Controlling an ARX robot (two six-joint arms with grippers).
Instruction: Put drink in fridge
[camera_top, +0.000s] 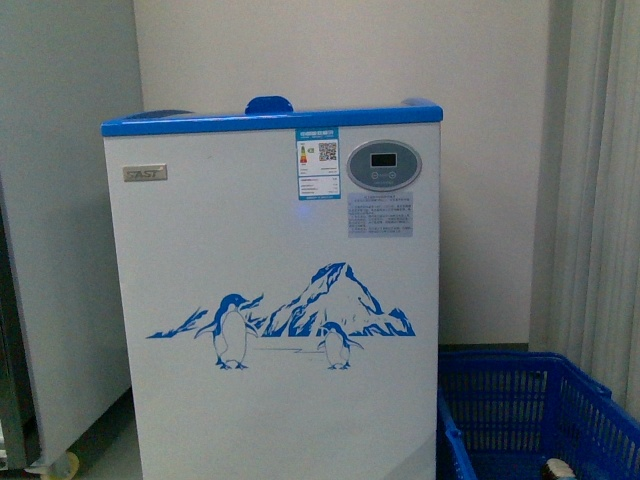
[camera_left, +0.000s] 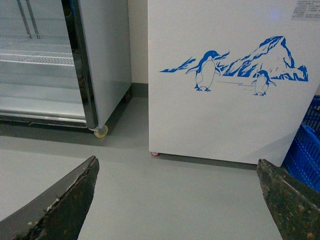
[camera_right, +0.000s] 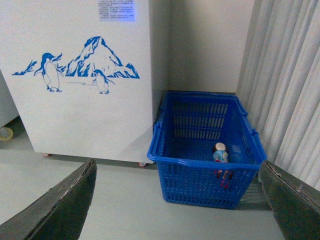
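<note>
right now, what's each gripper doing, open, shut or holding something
left gripper: open, holding nothing.
right gripper: open, holding nothing; the drink sits in the blue crate.

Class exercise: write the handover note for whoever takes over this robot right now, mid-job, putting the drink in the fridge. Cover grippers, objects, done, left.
Left gripper: open, empty, facing the fridge.
Right gripper: open, empty, short of the blue crate.
Drink: inside the crate, which stands on the floor right of the fridge.
Done: nothing visible; bottle not yet grasped.
Left: take the bottle from the crate and place it in the fridge. Lid is shut.
</note>
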